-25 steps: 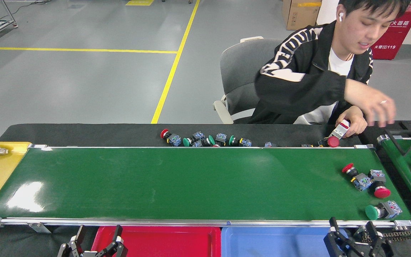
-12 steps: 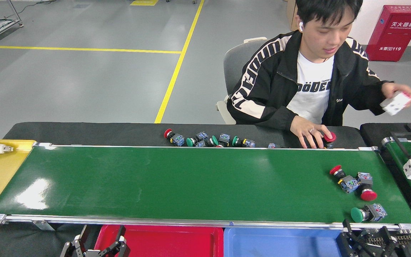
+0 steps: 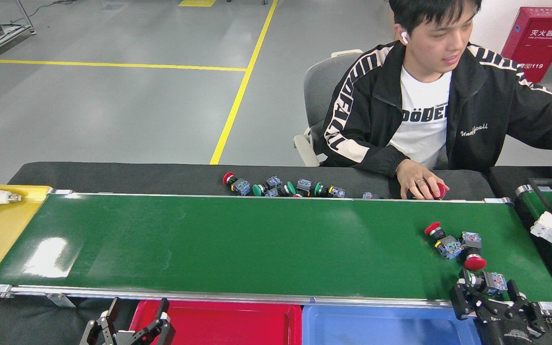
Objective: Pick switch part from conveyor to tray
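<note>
The right pincer point(image 3: 489, 292) sits low over the near right edge of the conveyor point(image 3: 237, 239), its dark fingers spread wide on either side of a switch part point(image 3: 490, 281) lying on the belt; whether they touch it I cannot tell. Two red-capped switches point(image 3: 455, 244) lie together just beyond it. The left pincer point(image 3: 132, 322) hangs open by the red tray point(image 3: 218, 322). A person's hand point(image 3: 417, 179) rests on the black tabletop point(image 3: 113, 177) behind the belt
</note>
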Robot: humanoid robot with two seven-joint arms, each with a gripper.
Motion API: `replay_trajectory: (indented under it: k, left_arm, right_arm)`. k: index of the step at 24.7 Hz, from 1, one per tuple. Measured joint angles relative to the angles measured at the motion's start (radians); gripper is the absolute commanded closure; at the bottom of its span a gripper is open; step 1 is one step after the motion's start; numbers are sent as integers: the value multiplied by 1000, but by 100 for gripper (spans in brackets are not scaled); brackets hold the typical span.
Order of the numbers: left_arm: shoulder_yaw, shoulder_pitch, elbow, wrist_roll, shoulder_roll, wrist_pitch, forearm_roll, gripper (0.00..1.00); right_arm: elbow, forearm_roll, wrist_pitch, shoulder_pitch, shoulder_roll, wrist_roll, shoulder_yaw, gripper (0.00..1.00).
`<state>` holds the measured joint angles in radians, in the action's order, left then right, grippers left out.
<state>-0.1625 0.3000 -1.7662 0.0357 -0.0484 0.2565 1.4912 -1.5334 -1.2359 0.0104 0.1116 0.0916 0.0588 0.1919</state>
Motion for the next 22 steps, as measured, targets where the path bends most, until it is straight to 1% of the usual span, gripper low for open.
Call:
replay_trajectory:
  k: [4,8,11,14,15,17,19,21,22]
  left_arm:
    - [-1,-1,0,0,0,1,0,0]
    - [-2,-1,0,-2,18,-4,1,0]
    - [-1,-1,0,-7,18,-7,2,0]
    - [-2,-1,0,-9,19,-9,2,0]
    - [-1,-1,0,-9,20,-9,2,0]
    - [-1,-1,0,-12,26,-14,2,0]
    - [-1,-1,0,-13,29,-12,2,0]
    - [0,0,0,-9,29,-9,2,0]
    - [1,0,0,-8,28,-8,2,0]
  right_arm:
    - [-9,2,57,-1,0,20,-4,53]
    - [-127,45,162,12,-8,34,-21,50]
    - [-149,55,294,22,-48,38,-151,48]
    - [-159,56,415,23,-55,38,-285,47]
    - [-160,53,440,23,-61,38,-334,43]
    - [-158,33,466,22,-70,40,-454,22]
    - [-147,-5,473,22,-75,45,-544,3]
    - [-127,-27,478,22,-89,50,-592,3]
    - [-120,-31,477,22,-104,51,-601,3]
